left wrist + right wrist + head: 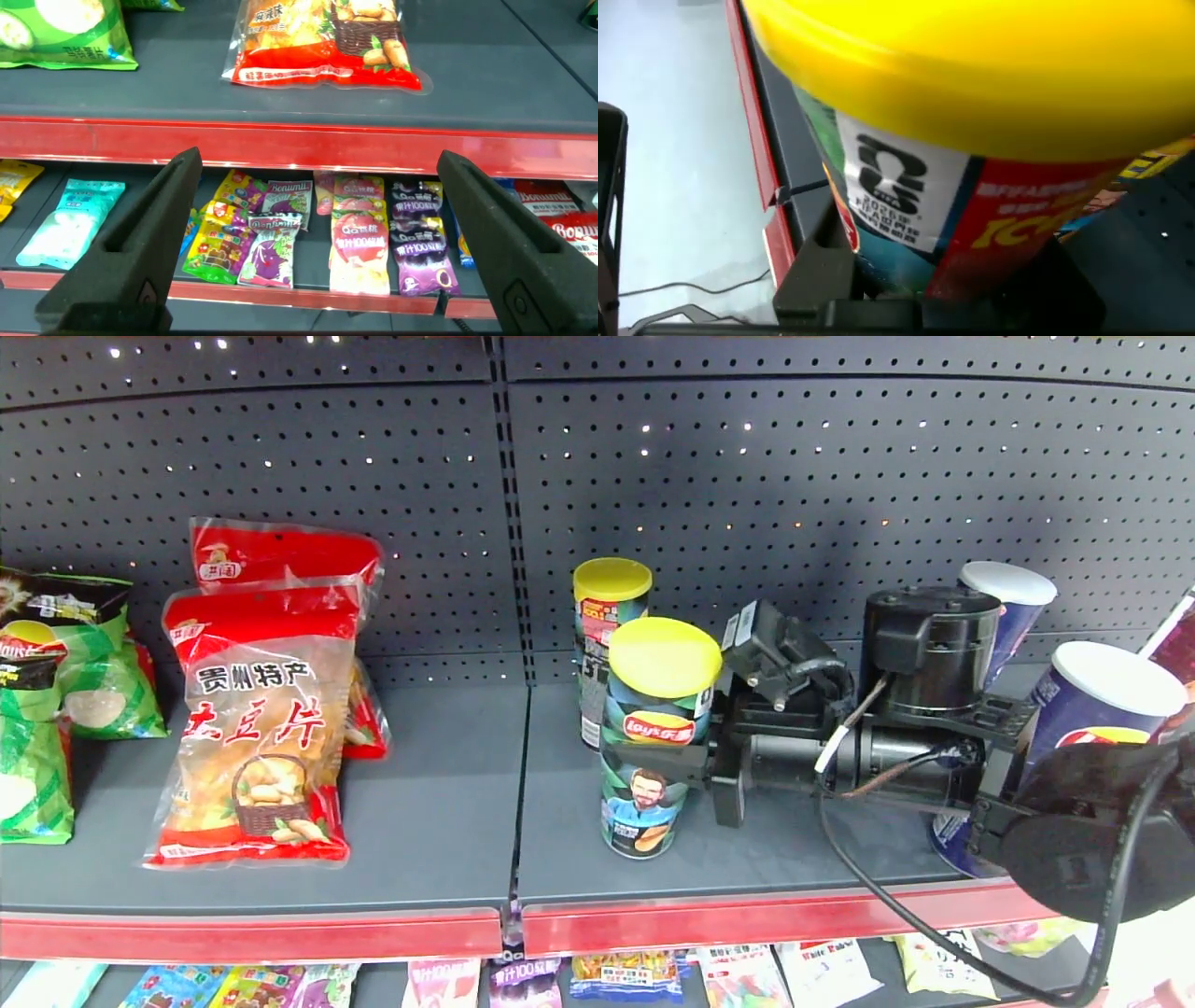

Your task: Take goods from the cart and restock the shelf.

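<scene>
Two yellow-lidded cans stand in line on the shelf (420, 821) — the rear can (607, 616) close to the pegboard (794, 476), and the front can (653, 709) just ahead of it, clenched around its middle by my right gripper (658, 761). Its base looks down on the deck, or very nearly; I cannot tell which. My left gripper (320, 159) hangs released, jaws wide, in front of the red lip (299, 145). My worry is the let-go: a tall, narrow tube with a glossy printed wall and a slick plastic lid would tip easily if a finger drags on it as I back out, and it could knock the rear can over with it. The arm also lies just beside the blue cans (1111, 700) — a careless swing could topple those.
</scene>
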`<state>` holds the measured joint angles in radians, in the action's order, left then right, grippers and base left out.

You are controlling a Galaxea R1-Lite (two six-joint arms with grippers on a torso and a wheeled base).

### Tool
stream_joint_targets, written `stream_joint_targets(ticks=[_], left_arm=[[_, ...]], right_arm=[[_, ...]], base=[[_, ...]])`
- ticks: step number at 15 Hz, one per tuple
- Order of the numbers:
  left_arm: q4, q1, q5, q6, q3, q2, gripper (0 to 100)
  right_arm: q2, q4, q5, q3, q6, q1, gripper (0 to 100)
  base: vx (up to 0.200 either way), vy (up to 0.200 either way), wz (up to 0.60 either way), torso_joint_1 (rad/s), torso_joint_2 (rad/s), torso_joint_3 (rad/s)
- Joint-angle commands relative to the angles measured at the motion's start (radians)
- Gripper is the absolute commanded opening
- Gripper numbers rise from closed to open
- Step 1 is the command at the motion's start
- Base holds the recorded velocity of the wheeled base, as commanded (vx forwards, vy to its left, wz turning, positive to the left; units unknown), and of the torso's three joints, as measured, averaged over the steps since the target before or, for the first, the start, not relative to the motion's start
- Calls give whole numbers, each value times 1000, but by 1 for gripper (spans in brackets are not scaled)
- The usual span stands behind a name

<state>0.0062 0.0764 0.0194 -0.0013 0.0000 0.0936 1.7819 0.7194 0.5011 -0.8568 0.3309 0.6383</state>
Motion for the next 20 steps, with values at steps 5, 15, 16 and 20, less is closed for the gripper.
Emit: stream_joint_targets(ticks=[5, 15, 16, 20], left_arm=[[0, 0, 1, 0, 0, 0, 100], [0, 0, 1, 0, 0, 0, 100], [0, 0, 1, 0, 0, 0, 100], [0, 0, 1, 0, 0, -2, 100]], right_arm=[[34, 0, 54, -19, 2, 29, 0], [-10, -11, 48, 48, 11, 31, 0], [-10, -11, 48, 55, 19, 27, 0], [-6, -12, 48, 55, 17, 23, 0]], base=[[0, 0, 0, 0, 0, 0], [0, 0, 0, 0, 0, 0], [0, 0, 0, 0, 0, 0], [0, 0, 0, 0, 0, 0]])
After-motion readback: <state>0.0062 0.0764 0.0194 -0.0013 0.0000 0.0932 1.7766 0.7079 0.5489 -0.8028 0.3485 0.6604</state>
